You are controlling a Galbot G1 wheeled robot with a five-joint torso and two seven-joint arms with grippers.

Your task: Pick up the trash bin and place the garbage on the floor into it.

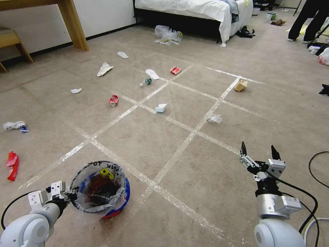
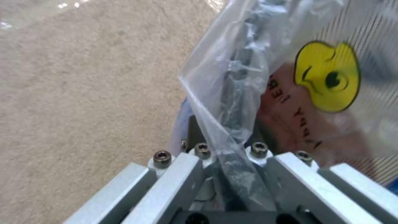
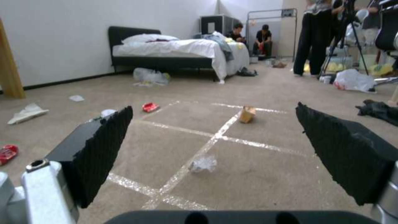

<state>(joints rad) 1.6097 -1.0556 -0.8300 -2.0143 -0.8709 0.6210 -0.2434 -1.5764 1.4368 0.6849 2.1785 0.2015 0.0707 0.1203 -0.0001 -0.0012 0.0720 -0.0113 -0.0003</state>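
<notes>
At the lower left of the head view, the left pincer [image 1: 68, 195] is clenched on the rim of the trash bin [image 1: 102, 192], pinching its clear bag liner [image 2: 232, 93]. Lower right, the right pincer [image 1: 258, 152] hangs released above the floor [image 1: 164, 137], with garbage such as a crushed red can [image 1: 113, 100] scattered well beyond.

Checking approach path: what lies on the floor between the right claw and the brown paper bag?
A crumpled clear plastic bag, on a tape line; right wrist view shows it between the open right claw and brown paper bag.
</notes>
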